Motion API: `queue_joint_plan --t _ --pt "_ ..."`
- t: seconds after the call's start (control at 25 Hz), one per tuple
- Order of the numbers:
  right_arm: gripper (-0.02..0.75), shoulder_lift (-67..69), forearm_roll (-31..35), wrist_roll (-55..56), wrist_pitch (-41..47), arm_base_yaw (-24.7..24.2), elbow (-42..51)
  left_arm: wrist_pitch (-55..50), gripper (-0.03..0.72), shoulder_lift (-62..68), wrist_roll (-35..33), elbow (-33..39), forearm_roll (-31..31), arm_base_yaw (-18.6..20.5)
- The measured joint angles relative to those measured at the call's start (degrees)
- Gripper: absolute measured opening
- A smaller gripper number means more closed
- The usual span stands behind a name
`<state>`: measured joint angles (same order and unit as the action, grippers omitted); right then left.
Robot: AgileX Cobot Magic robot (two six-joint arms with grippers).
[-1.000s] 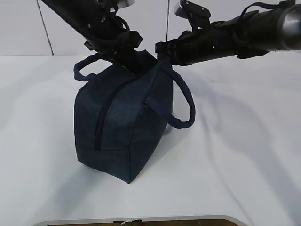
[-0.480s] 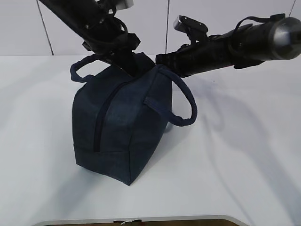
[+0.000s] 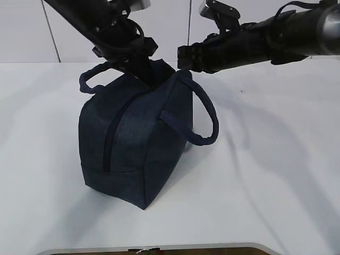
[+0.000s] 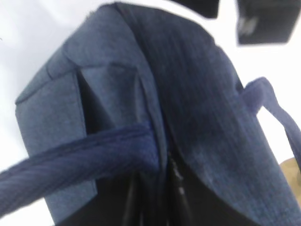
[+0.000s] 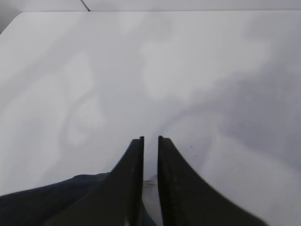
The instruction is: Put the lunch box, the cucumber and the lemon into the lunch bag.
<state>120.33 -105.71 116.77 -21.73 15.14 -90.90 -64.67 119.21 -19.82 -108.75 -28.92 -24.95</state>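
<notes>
The dark navy lunch bag point(image 3: 133, 138) stands on the white table with its zipper point(image 3: 112, 138) drawn shut along the top. My left gripper point(image 3: 146, 77) is pressed onto the bag's far top end. In the left wrist view its dark fingers point(image 4: 160, 202) close on the fabric at the zipper line, beside a handle point(image 4: 94, 150). My right gripper point(image 3: 180, 53) hovers just above the bag's far right top corner. Its jaws point(image 5: 150, 139) stand a narrow gap apart with nothing between them. The lunch box, cucumber and lemon are out of view.
The bag's loop handles hang out to the right point(image 3: 204, 117) and the back left point(image 3: 93, 79). The white table point(image 3: 265, 170) stretches around the bag. A corner of the bag point(image 5: 47, 197) shows at the lower left of the right wrist view.
My right gripper dipped onto the bag's top corner, then rose clear of it. The bag shifted slightly left and tilted. The left gripper stayed on the bag's top.
</notes>
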Motion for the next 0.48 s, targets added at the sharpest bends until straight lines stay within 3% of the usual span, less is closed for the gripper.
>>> queue_joint_plan --t 0.12,0.24,0.36,0.48 --pt "0.229 -0.3 0.0 0.0 0.0 0.0 0.0 -0.1 0.024 -0.1 0.0 0.0 0.0 0.0" --pt "0.335 -1.3 0.0 0.0 0.1 -0.1 0.0 -1.1 0.126 0.0 0.0 0.0 0.0 0.0" --pt "0.377 -2.7 0.0 -1.3 0.1 -0.1 0.0 -2.3 0.210 0.0 0.0 0.0 0.0 0.0" --pt "0.385 -4.5 0.0 -7.2 0.0 -0.1 0.0 -4.7 0.242 0.0 0.0 -1.4 0.1 0.0"
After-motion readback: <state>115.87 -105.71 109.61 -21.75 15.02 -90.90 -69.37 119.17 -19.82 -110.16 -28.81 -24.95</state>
